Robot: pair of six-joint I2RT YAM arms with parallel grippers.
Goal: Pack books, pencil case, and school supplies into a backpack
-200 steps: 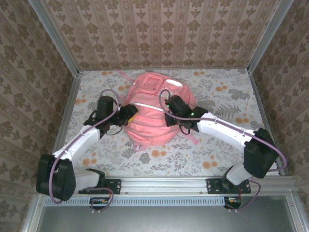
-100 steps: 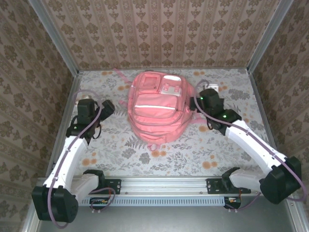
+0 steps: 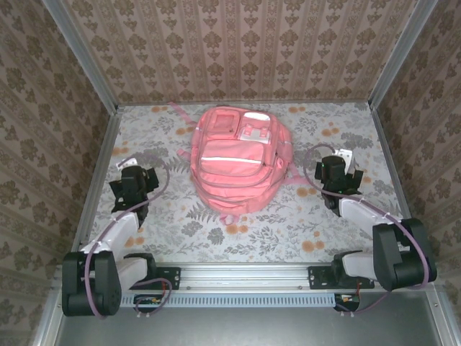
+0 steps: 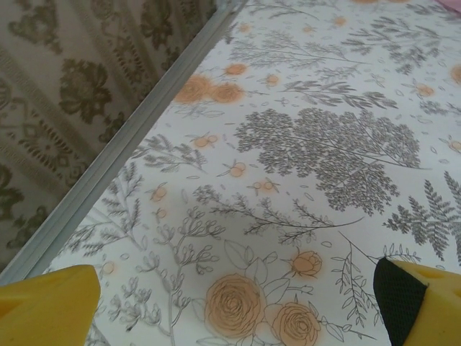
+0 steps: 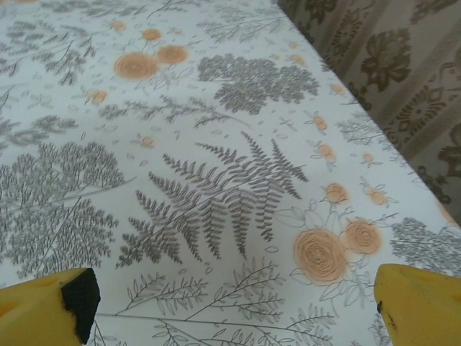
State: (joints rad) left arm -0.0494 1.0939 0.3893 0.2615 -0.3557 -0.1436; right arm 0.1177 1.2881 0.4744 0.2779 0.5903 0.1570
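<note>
Left fingers: two yellow fingers (image 4: 45, 305), one with a black pad, spread wide and released, grasping nothing; bare floral surface shows between them.
Right fingers: two yellow fingers (image 5: 421, 305), one with a black pad, also spread wide and released, with nothing between them but the floral print.
Count: one large pink fabric backpack (image 3: 232, 167); two arms; two pairs of fingers.
Backpack place: it lies flat on the far middle of the worktop with its pocket side up and its white patches toward the far edge. It sits between the two arms and is well apart from both pairs of fingers. A pink strap trails out on each side.
Worktop: white sheet (image 3: 288, 225) printed with grey ferns and leaves and orange roses, edged by a silver metal rail (image 4: 128, 153).
Room: beige walls with a brown damask pattern (image 3: 238, 50) stand on the left, right and far sides, and metal posts stand in the far corners.
Left arm pose: white and black left arm (image 3: 115, 229) folded back close to its base. Its wrist is low over the worktop near the left wall.
Right arm pose: white and black right arm (image 3: 366, 212) folded back the same way. Its wrist is low over the worktop, toward the right wall.
</note>
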